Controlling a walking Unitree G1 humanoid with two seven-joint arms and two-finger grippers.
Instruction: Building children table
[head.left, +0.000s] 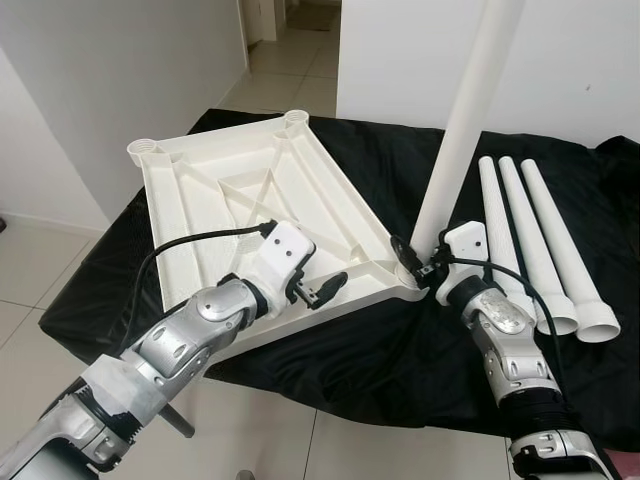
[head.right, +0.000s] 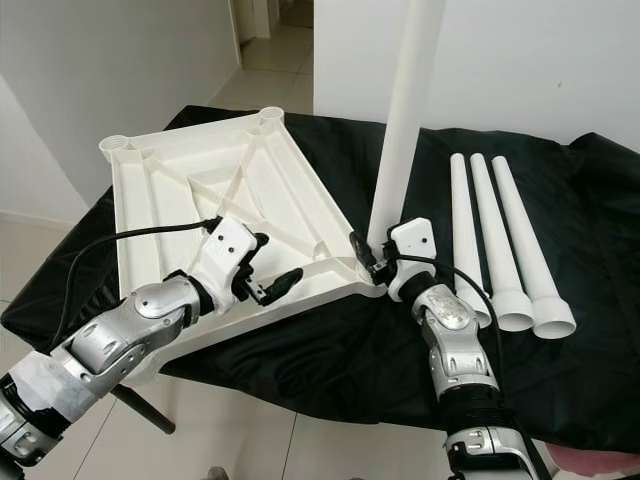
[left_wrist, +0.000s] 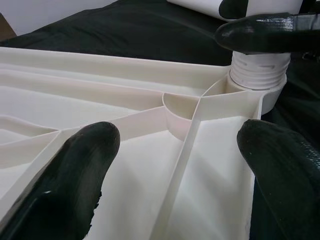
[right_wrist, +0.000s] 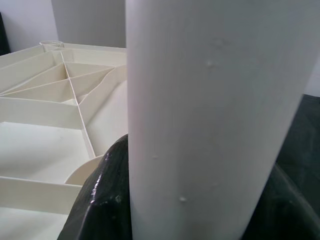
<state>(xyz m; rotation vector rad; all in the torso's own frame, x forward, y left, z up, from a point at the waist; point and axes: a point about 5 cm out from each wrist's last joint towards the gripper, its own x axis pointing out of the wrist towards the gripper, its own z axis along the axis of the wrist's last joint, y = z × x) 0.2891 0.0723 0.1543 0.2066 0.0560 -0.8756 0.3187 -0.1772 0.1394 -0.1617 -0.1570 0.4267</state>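
Note:
A white plastic table top (head.left: 250, 190) lies upside down on a black-covered table (head.left: 350, 350), ribs facing up. A white leg (head.left: 465, 110) stands upright in the socket (left_wrist: 257, 75) at its near right corner. My right gripper (head.left: 415, 262) is shut on the base of this leg (right_wrist: 210, 115), with a black finger on each side. Over the table top's near edge, left of that corner, my left gripper (head.left: 318, 290) hangs open. Its fingers (left_wrist: 75, 170) straddle a rib without closing on it.
Three loose white legs (head.left: 540, 240) lie side by side on the black cloth to the right. Empty sockets (head.left: 150, 150) mark the table top's far corners. White walls stand behind, with a doorway at the back, and tiled floor (head.left: 20, 300) lies to the left.

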